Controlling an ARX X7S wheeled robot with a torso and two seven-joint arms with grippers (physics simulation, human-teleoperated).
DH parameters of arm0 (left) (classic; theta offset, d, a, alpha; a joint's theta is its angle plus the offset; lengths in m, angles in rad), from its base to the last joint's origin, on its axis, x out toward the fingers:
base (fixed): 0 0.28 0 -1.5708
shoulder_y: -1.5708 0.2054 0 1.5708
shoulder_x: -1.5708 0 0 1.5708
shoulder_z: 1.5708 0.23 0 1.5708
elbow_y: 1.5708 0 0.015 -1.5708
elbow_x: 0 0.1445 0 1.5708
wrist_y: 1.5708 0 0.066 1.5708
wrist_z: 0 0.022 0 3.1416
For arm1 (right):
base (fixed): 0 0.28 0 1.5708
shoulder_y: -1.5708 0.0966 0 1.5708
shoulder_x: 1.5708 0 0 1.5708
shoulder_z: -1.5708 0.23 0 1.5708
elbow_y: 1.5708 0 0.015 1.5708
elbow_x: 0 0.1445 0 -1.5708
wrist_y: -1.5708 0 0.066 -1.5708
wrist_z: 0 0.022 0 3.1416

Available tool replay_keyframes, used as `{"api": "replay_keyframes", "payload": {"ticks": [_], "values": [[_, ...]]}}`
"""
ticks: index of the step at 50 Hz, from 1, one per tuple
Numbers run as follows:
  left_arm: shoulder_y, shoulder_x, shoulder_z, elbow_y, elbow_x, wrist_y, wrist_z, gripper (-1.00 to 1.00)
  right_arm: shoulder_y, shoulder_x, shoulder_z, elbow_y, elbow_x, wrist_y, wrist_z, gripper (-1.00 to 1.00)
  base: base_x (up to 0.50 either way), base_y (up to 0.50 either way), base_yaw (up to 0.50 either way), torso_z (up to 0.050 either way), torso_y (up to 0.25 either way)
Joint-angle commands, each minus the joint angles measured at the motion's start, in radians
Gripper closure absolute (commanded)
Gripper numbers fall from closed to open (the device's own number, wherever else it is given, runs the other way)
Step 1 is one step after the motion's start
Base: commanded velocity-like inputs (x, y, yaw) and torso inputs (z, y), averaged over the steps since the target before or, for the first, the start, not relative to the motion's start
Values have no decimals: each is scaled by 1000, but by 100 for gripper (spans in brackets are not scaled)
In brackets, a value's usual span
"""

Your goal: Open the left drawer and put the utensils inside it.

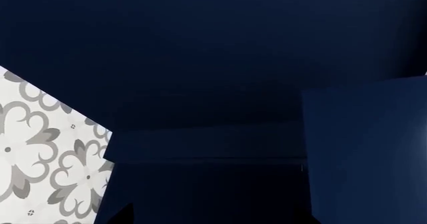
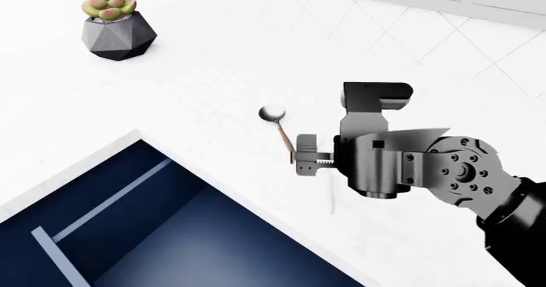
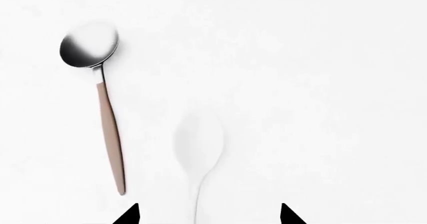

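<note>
The left drawer stands pulled open at the lower left of the head view, navy inside with pale divider strips. On the white counter lies the spoon, with a shiny bowl and a reddish-brown handle. Beside it lies a pale white spoon, its head rounded and faint against the counter. My right gripper hovers open above the white spoon's handle, one black fingertip on each side. In the left wrist view navy cabinet fronts and patterned floor tiles show.
A succulent in a grey faceted pot stands at the counter's back left. White tiled wall runs behind the counter. Patterned grey-and-white floor tiles show beside the cabinets.
</note>
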Motion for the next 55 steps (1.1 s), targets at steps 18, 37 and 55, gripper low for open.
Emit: {"api": "replay_keyframes", "payload": {"ticks": [18, 37, 55], "values": [[1, -1, 2, 0, -2, -3, 0, -100, -20, -48, -41, 58, -37, 16, -63, -100, 0, 0, 0, 0, 0], [-1, 1, 5, 0, 1, -1, 0, -100, -48, -44, -84, 92, -127, 15, -120, 100, 0, 0, 0, 0, 0], [-1, 6, 15, 0, 2, 3, 7, -100, -41, -33, -86, 74, -148, 13, -123, 100, 0, 0, 0, 0, 0]]}}
